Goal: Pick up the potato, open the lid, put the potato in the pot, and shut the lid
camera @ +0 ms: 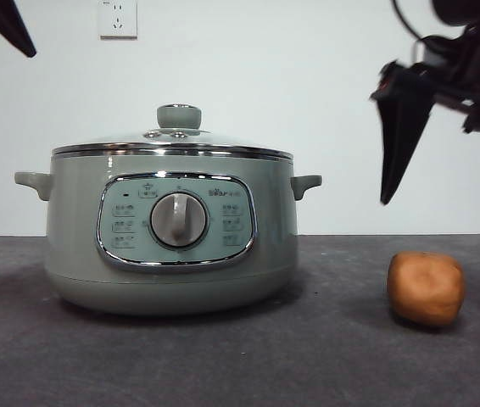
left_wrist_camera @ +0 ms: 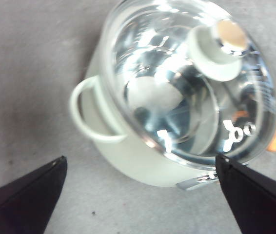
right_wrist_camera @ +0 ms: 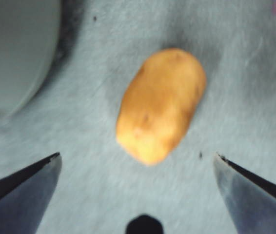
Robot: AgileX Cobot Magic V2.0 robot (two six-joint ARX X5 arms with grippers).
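Orange-brown potato (right_wrist_camera: 161, 105) lies on the grey desk (camera: 333, 356), free, well apart from the pot (camera: 170, 229) on its handle side. The right gripper (right_wrist_camera: 137, 163) hangs above it, not touching; its fingers (right_wrist_camera: 28, 183) are spread wide apart, one on each side of the potato in the right wrist view. So the step in hand is, I judge, the first one: approach for the pick-up, nothing grasped yet.

Potato is oval. Its long axis runs on a diagonal between the two fingers, not square to them, w/ the narrower end nearer the camera. For next move the gripper probably needs to go straight down and maybe turn the wrist a bit, so the fingers close across the short width and not along the length; otherwise the round skin can slip or roll.

Lid (camera: 172, 140) sits closed on the pot, knob (left_wrist_camera: 220, 51) up, so opening is not yet done. The left gripper (left_wrist_camera: 140, 168) moves high up to the left of the pot, fingers also wide apart, holding nothing; it looks ready for the knob afterwards.
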